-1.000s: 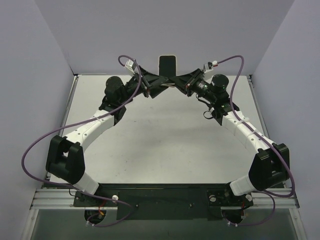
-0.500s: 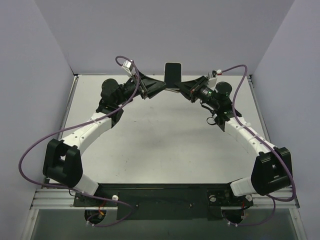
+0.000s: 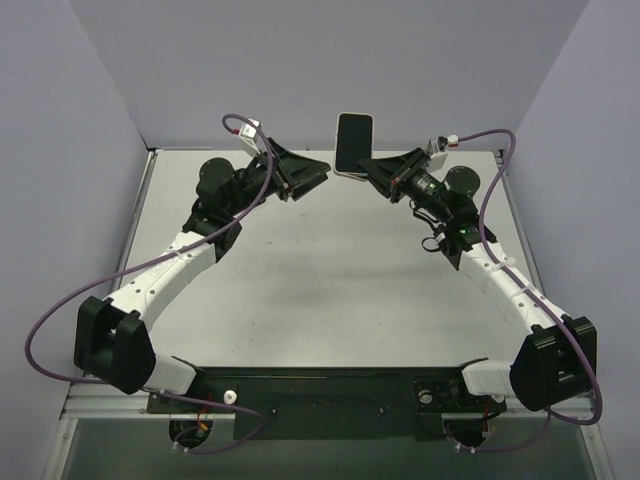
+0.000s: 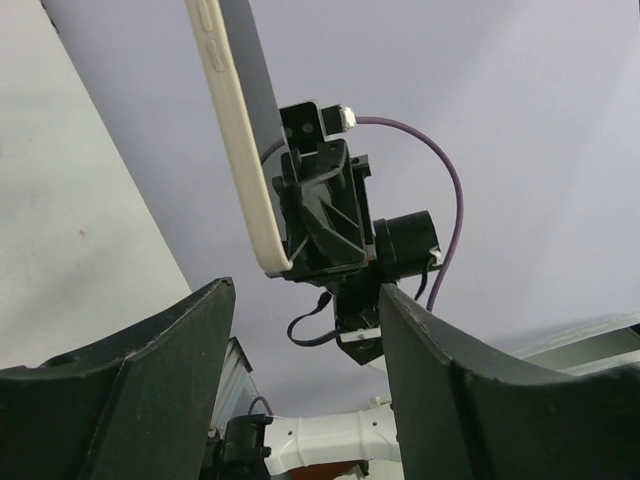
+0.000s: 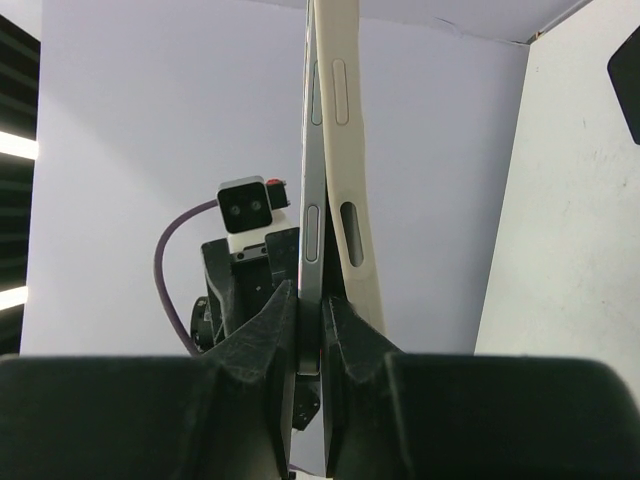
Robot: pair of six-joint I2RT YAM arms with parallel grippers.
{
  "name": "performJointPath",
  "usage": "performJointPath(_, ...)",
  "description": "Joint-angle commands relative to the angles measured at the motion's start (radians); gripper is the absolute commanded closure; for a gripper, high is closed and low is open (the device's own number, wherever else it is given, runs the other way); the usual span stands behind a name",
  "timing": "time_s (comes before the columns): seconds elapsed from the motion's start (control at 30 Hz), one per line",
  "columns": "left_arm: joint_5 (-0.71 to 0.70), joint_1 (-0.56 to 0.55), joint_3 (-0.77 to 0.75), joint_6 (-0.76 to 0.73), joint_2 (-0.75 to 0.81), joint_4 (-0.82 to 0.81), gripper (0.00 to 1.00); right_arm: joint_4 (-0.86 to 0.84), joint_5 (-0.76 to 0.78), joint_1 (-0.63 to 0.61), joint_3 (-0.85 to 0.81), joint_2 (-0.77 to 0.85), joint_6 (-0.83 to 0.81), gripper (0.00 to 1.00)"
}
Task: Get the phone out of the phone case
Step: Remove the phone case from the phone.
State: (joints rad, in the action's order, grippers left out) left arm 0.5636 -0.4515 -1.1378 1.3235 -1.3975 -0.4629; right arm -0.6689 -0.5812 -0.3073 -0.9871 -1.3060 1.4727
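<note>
The phone (image 3: 353, 141) in its cream case (image 3: 349, 171) stands upright in the air above the table's far edge. My right gripper (image 3: 374, 170) is shut on the phone's lower end. In the right wrist view the gripper (image 5: 310, 300) pinches the phone's grey metal edge (image 5: 311, 225), and the cream case (image 5: 347, 190) splays away from it to the right at the bottom. My left gripper (image 3: 320, 176) is open and empty, just left of the phone and apart from it. In the left wrist view the left gripper (image 4: 305, 300) frames the case's edge (image 4: 240, 150).
The white table (image 3: 320, 270) is walled by grey panels on three sides. The two arms arch in from the near corners, with purple cables (image 3: 60, 300) looping beside them. The black base bar (image 3: 320, 392) runs along the near edge.
Both grippers were at the phone a second ago. My left gripper has drawn back slightly to the left. My right gripper has carried the phone slightly right.
</note>
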Motion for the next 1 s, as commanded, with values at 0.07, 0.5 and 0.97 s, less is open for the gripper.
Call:
performJointPath(0.07, -0.024, -0.042, -0.092, 0.023, -0.075, -0.042, 0.35, -0.149, -0.011, -0.001, -0.038, 0.068, -0.003, 1.00)
performJointPath(0.5, -0.019, -0.061, -0.105, 0.051, -0.103, -0.091, 0.51, -0.156, -0.029, -0.027, -0.019, 0.067, -0.020, 1.00)
performJointPath(0.97, 0.025, -0.050, -0.074, 0.091, -0.106, -0.209, 1.00, -0.057, -0.062, -0.052, -0.028, 0.091, -0.115, 0.99)
